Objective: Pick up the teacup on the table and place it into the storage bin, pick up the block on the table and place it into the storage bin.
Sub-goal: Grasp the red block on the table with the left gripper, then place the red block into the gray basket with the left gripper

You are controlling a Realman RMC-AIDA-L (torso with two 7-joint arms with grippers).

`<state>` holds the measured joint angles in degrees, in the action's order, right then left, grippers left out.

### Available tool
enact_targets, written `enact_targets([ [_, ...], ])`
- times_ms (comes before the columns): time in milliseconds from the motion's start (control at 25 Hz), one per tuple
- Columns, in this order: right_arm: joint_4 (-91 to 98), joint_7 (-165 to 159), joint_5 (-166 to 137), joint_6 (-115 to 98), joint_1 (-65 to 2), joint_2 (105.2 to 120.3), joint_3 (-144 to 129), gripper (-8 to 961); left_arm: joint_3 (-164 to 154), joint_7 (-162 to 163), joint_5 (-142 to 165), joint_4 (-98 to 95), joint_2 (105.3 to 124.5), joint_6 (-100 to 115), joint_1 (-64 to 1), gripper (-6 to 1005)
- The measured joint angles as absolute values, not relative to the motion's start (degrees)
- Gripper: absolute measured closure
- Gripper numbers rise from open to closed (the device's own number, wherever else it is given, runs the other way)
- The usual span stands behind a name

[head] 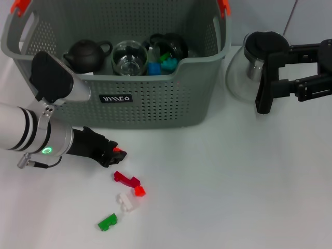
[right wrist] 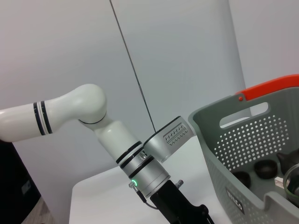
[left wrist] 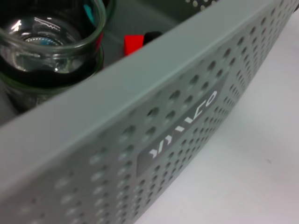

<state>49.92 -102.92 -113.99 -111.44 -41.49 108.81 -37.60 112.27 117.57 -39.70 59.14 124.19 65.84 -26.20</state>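
The basket (head: 155,98) looks like matt grey plastic, pierced all over with small holes. Inside it, the teapot (head: 85,54) is dull black (clay, perhaps) beside a clear, glossy glass cup (head: 129,57). The blocks (head: 127,179) before the basket are shiny plastic.
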Motion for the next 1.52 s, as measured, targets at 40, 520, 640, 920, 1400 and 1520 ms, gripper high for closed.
enact_targets([
  [40, 49.92, -102.92, -113.99, -111.46, -41.49, 108.81, -37.55, 29, 112.27, 117.58, -39.69, 59.13, 124.17, 65.96, -26.21, 630],
  [520, 49.92, -102.82, -114.0, -111.83, -41.38, 108.81, -37.14, 29, 112.31, 117.83, -39.69, 60.79, 124.24, 68.09, -25.94, 804],
  [640, 49.92, -102.83, -114.0, -111.94, -41.31, 108.81, -36.98, 28, 113.3, 118.2, -40.41, 65.72, 124.25, 73.48, -25.1, 797],
  [920, 49.92, -102.83, -113.94, -112.33, -41.3, 108.81, -36.76, 28, 124.16, 118.05, -45.75, 75.41, 124.13, 93.76, -26.15, 783],
  [1400, 49.81, -102.38, -113.63, -113.62, -41.3, 109.31, -38.55, 28, 143.91, 121.99, -55.19, 78.58, 119.46, 100.57, -35.21, 757],
  [1520, 49.24, -102.37, -113.63, -113.64, -41.27, 109.4, -41.09, 28, 144.09, 121.89, -55.08, 75.79, 118.43, 97.32, -37.06, 751],
])
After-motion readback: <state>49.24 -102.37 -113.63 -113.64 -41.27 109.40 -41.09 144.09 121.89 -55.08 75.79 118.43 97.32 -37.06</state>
